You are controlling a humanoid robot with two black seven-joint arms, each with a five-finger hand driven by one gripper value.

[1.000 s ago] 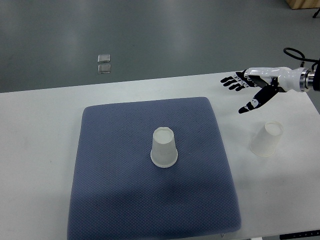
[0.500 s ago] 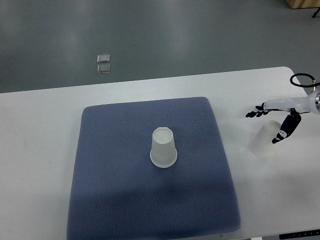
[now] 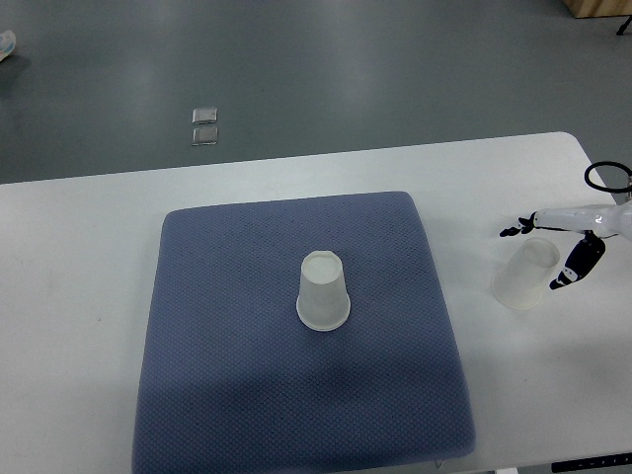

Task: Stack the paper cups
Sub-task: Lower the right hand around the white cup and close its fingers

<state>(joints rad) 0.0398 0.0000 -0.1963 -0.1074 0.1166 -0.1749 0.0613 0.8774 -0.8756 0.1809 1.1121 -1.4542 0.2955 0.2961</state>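
Straddling rt cup (image 3: 526,275), robot hand (image 3: 558,247), nothing btwn.

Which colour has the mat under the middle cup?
The mat is dark blue-grey with a fine dotted weave, seen in the top view.

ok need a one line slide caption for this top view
Right hand open around an upturned paper cup on the white table; second cup stands inverted on the blue mat.

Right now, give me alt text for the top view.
The robot's right hand straddles an upside-down white paper cup on the white table, fingers open. A second inverted paper cup stands on the blue-grey mat.
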